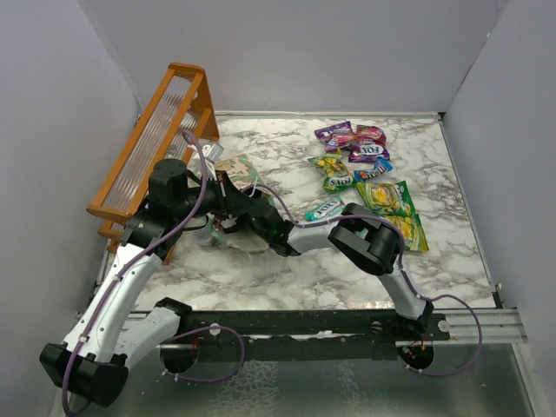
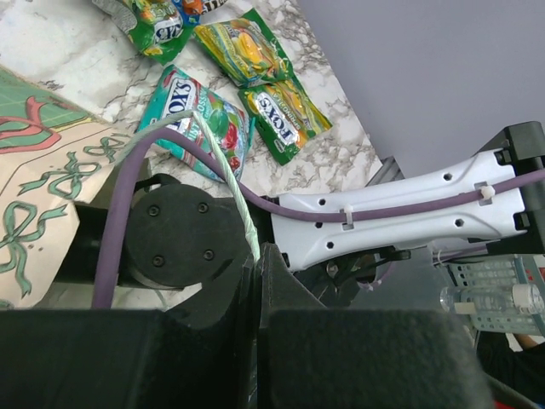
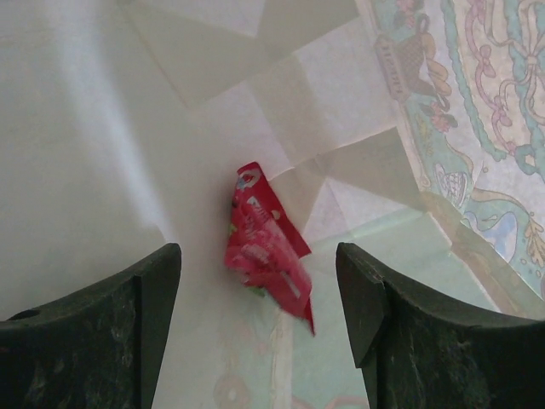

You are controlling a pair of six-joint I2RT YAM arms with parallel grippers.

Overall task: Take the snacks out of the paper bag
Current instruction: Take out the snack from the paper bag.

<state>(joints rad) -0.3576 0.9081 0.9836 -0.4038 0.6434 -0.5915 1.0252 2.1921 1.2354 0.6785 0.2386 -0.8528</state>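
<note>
The mint-green paper bag (image 1: 236, 170) lies on its side at the left, mouth toward the arms. My left gripper (image 2: 255, 256) is shut on its white string handle (image 2: 230, 170), next to the printed side (image 2: 43, 170). My right gripper (image 3: 260, 281) is open inside the bag, against the cream inside (image 3: 128, 128). A pink-red packet (image 3: 264, 247) lies just ahead, between the fingers, untouched. Several snacks lie on the table at the right: purple (image 1: 334, 133), pink-red (image 1: 369, 135), yellow-green (image 1: 334, 172), blue (image 1: 372, 172), green (image 1: 385, 195) and teal (image 1: 324, 208).
An orange wooden rack (image 1: 156, 139) leans at the back left, close behind the left arm. The right arm (image 1: 373, 243) stretches across the marble table (image 1: 287, 278) to the bag. Grey walls close in the back and both sides.
</note>
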